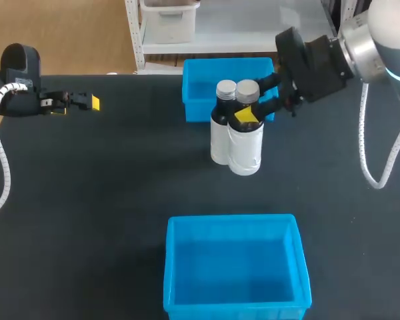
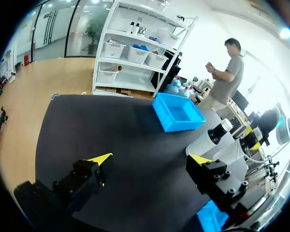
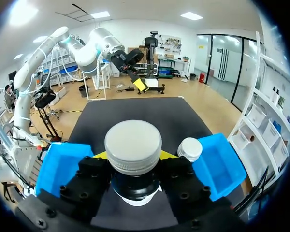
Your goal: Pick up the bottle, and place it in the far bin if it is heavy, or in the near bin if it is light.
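Two white bottles with grey caps are at the table's middle, just in front of the far blue bin (image 1: 200,80). My right gripper (image 1: 248,115) is shut on the neck of the nearer bottle (image 1: 245,148), which hangs upright and looks slightly raised. In the right wrist view its cap (image 3: 133,144) fills the space between the black fingers (image 3: 183,183). The second bottle (image 1: 219,137) stands right beside it, toward the far bin (image 3: 217,164). The near bin (image 1: 233,267) lies at the table's front edge. My left gripper (image 1: 87,102) is open at the far left, holding nothing.
Dark tabletop (image 1: 107,200) stretches between the bins and around my left arm. In the left wrist view, its yellow-tipped fingers (image 2: 100,158) frame bare table, with the bottles (image 2: 208,140) and the far bin (image 2: 179,113) ahead.
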Available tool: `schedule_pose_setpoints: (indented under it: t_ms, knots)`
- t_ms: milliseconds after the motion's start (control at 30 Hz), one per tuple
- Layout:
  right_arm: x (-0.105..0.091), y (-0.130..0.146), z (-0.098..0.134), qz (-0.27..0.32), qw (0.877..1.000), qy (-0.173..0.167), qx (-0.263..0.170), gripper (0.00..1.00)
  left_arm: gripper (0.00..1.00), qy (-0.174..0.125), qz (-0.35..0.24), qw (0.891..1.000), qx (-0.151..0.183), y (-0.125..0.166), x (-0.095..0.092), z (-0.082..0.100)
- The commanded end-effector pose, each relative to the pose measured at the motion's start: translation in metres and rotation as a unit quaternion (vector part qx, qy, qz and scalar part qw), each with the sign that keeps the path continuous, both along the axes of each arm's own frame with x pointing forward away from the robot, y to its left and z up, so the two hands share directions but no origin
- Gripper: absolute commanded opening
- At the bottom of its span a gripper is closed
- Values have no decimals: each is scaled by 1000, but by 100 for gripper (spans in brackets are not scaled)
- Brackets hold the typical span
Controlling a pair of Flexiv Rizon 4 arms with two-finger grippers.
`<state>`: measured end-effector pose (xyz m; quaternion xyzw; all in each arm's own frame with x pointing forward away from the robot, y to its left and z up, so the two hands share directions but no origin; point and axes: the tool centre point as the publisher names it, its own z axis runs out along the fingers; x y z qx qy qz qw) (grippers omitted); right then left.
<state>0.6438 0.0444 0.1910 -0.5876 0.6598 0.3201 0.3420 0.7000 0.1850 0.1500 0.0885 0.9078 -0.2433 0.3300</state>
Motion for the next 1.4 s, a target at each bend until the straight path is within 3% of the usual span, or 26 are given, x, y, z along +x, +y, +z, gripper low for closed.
schedule_pose_setpoints:
  t_ms: [33, 633, 1067, 1400]
  knots:
    - [0, -1, 7, -1, 1000, 1, 2, 0, 100, 0, 0, 1000, 0, 0, 0, 0]
    - [9, -21, 14, -6, 1000, -4, 2, 0, 100, 0, 0, 1000, 0, 0, 0, 0]
    - [27, -56, 14, -15, 1000, -14, -6, 0, 100, 0, 0, 1000, 0, 0, 0, 0]
    - [36, -88, 18, 3, 1000, -1, 1, 0, 100, 0, 0, 1000, 0, 0, 0, 0]
